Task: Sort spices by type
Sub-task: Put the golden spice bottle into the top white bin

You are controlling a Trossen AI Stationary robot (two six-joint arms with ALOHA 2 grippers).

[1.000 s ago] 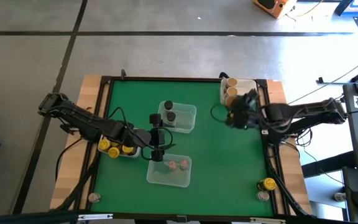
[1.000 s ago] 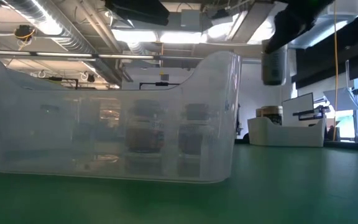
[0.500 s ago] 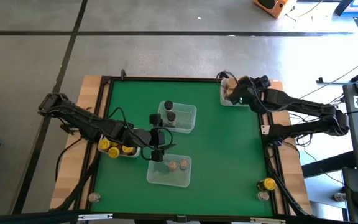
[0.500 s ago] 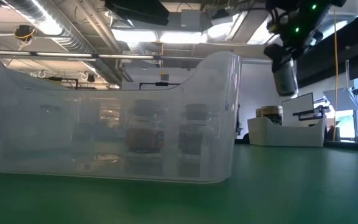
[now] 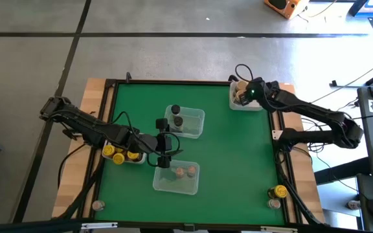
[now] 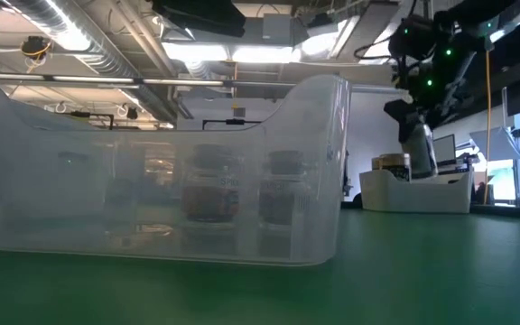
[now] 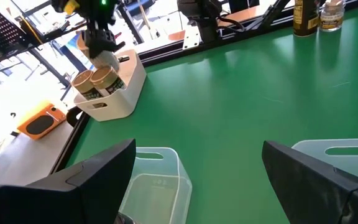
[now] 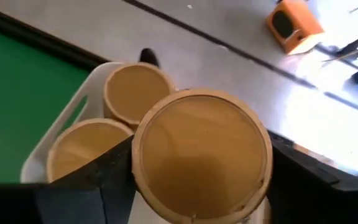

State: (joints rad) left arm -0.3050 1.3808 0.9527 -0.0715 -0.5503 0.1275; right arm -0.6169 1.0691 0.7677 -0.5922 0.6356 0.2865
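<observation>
Here, nearest in the low view, a clear tub (image 6: 161, 171) blurs 2 jars inside, so their lids are hard to read. At mid-table the left gripper (image 5: 162, 144) hangs between tubs, fingers spread and empty. Farthest, the right gripper (image 8: 191, 186) is clamped on a tan-lidded jar (image 8: 202, 155) above the white tray (image 5: 233, 103), beside 2 like jars. It looks light, rigid and smooth; the sides suit grasping.

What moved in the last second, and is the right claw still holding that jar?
The right claw carried its tan-lidded jar from the mat's right side to above the white tray, still gripping it. The left claw stayed open between the clear tubs.
</observation>
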